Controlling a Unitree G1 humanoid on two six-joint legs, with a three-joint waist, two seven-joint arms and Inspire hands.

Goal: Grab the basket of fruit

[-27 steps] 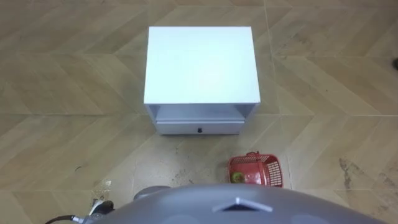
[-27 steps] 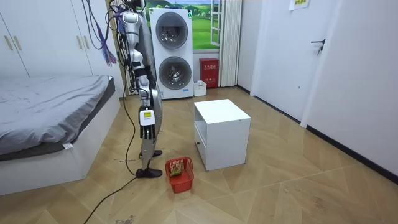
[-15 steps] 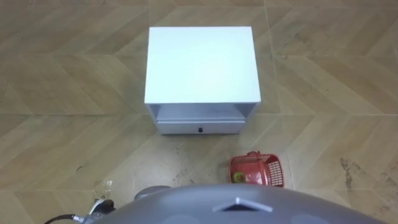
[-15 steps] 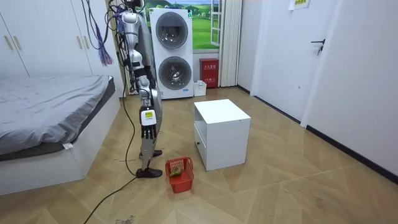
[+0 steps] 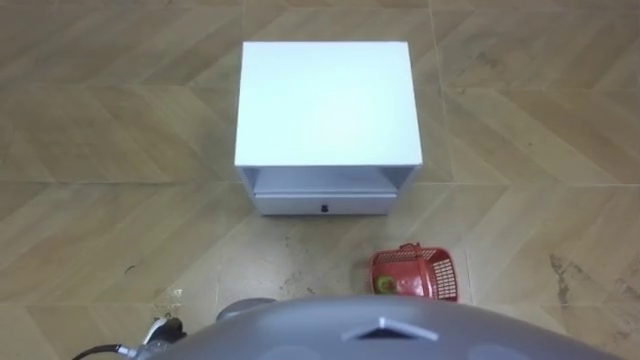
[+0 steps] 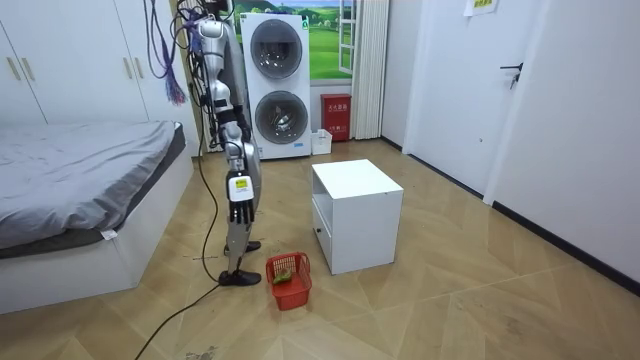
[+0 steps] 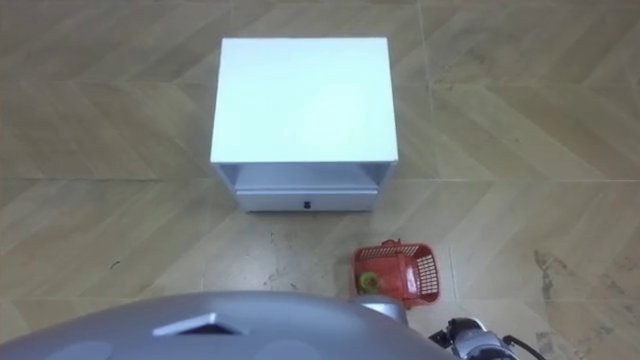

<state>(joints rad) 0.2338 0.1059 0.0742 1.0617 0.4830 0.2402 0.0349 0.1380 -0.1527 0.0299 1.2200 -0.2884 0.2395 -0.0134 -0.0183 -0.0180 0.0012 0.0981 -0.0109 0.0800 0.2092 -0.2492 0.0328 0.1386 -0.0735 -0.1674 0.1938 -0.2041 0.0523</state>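
The red fruit basket (image 5: 415,275) stands on the wooden floor with its handle up and green and yellow fruit inside. It lies in front of the white cabinet, to my right (image 7: 396,274). In the room view I stand upright beside the basket (image 6: 288,275), facing the cabinet. My right hand (image 6: 241,205) hangs at my side, well above the basket. A bit of my left hand (image 5: 163,330) shows at the lower left of the left eye view, and a bit of my right hand (image 7: 472,340) at the lower right of the right eye view.
A white cabinet (image 5: 328,100) with one low drawer (image 5: 322,205) stands straight ahead. A bed (image 6: 80,190) is behind me, and stacked washing machines (image 6: 280,85) stand against the far wall. Open floor lies right of the basket.
The eye view has shifted a few pixels, which is the camera's own move. In the room view my right arm has swung slightly toward the cabinet. The basket has not moved.
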